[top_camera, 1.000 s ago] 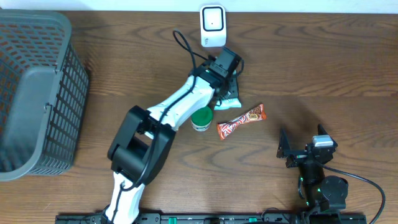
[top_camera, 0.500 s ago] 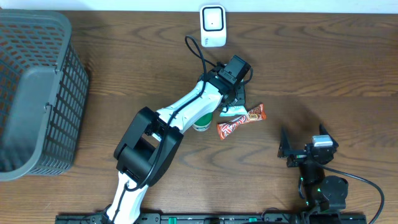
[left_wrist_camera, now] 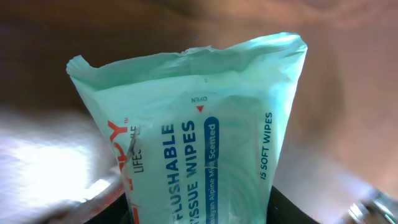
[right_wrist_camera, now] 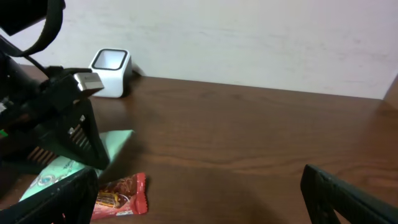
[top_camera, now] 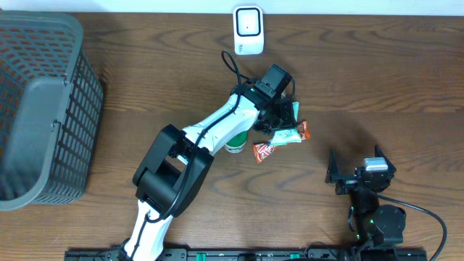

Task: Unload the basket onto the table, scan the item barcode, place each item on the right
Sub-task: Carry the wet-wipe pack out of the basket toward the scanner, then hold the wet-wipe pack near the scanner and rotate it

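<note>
Our left gripper (top_camera: pixel 283 116) is clamped on the mint-green plastic pack of flushable wipes (left_wrist_camera: pixel 199 137), held low over the brown wooden table (top_camera: pixel 377 72) just beside the red-wrapped candy bar (top_camera: pixel 263 151) and the green-lidded cup (top_camera: pixel 233 147). The small white box-shaped barcode scanner (top_camera: pixel 248 29) stands well apart at the far edge. Our right gripper (top_camera: pixel 353 165) sits idle near us, its jaws wide apart and empty. We see no barcode on the face shown to the left wrist camera, so we judge the pack should be carried up to the scanner, turned until the code faces its window squarely, and held steady with the soft film uncrumpled.
</note>
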